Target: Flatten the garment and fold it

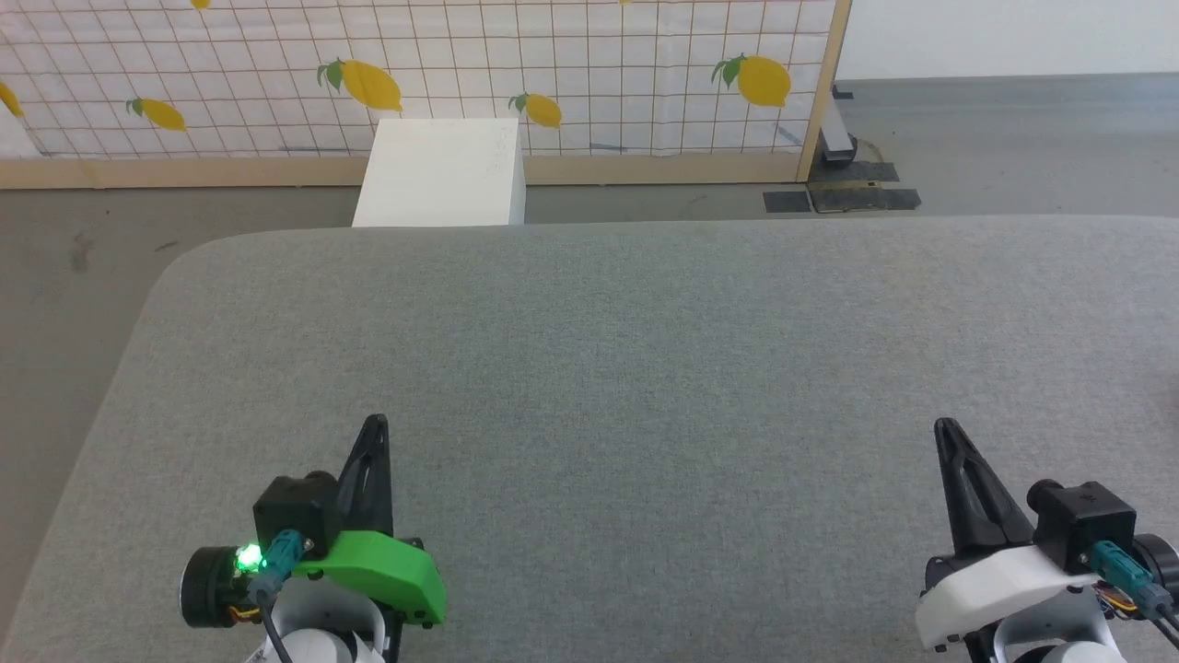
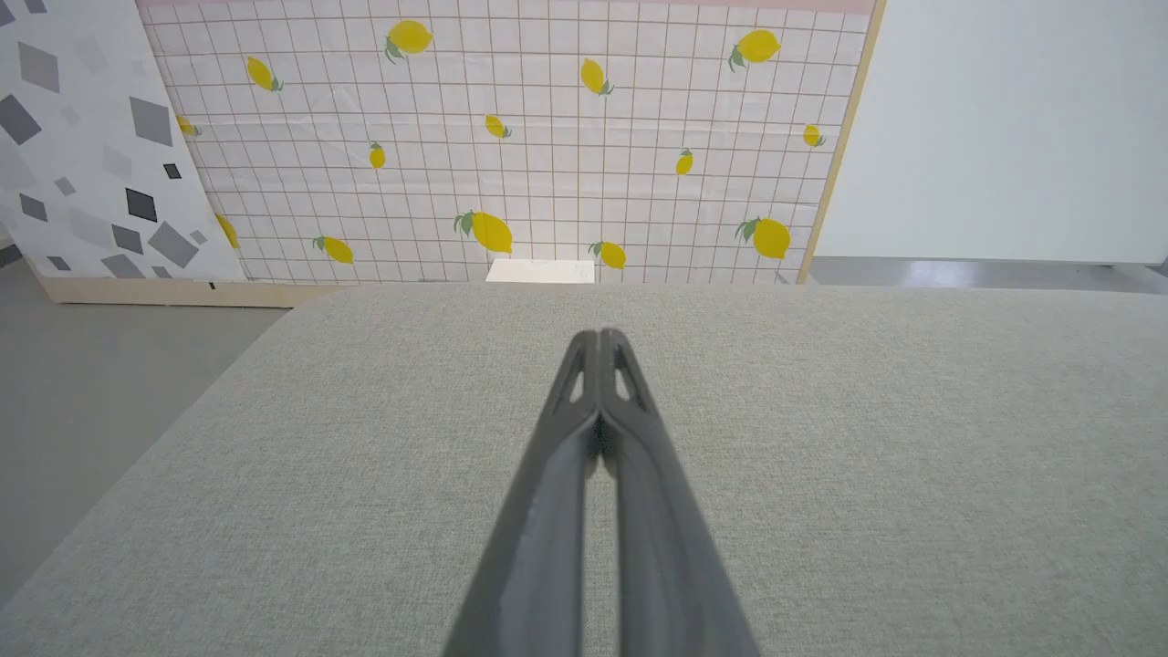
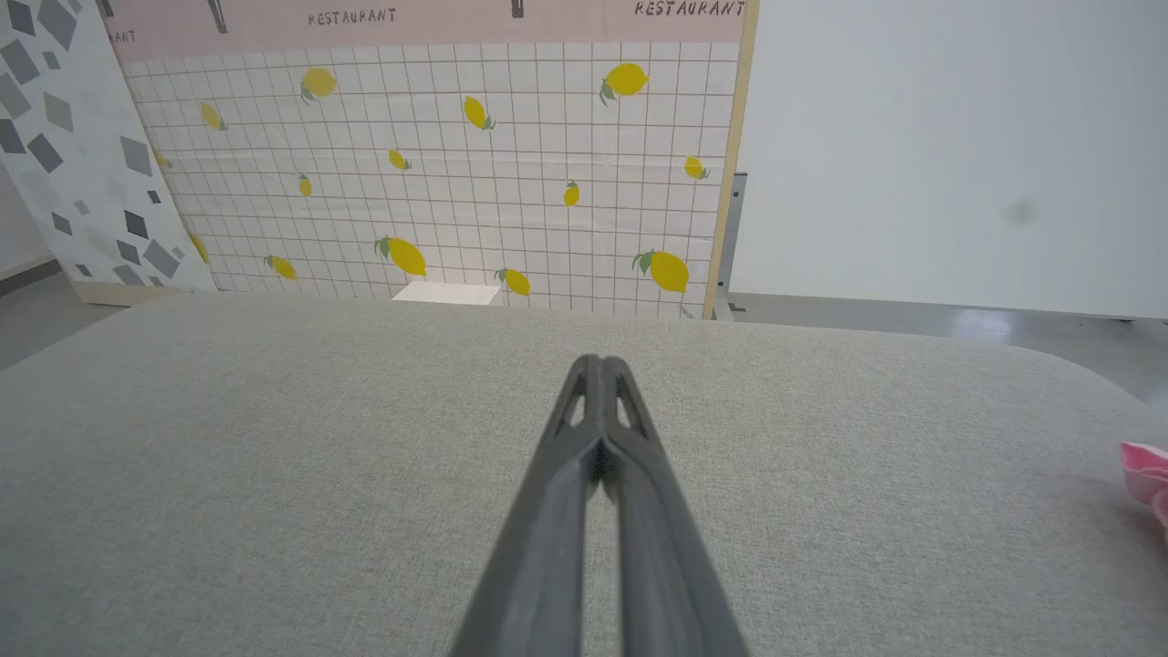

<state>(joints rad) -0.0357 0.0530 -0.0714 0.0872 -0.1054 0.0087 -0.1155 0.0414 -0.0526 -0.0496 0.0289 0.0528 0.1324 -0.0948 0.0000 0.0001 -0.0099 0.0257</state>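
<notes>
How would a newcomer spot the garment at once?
Start from the wide grey padded surface before the robot. In the right wrist view, follow it to the picture's right edge, past the right gripper: a crumpled bit of the garment lies there. Its bright pink stands out against the plain grey around it.

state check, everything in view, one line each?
left claw: shut, holding nothing, over the table
right claw: shut, holding nothing, over the table
garment: lying on the table to the right claw's right, not held, rumpled, mostly cut off by the frame edge
table: grey fabric top, flat
box: white, standing on the floor beyond the table
</notes>
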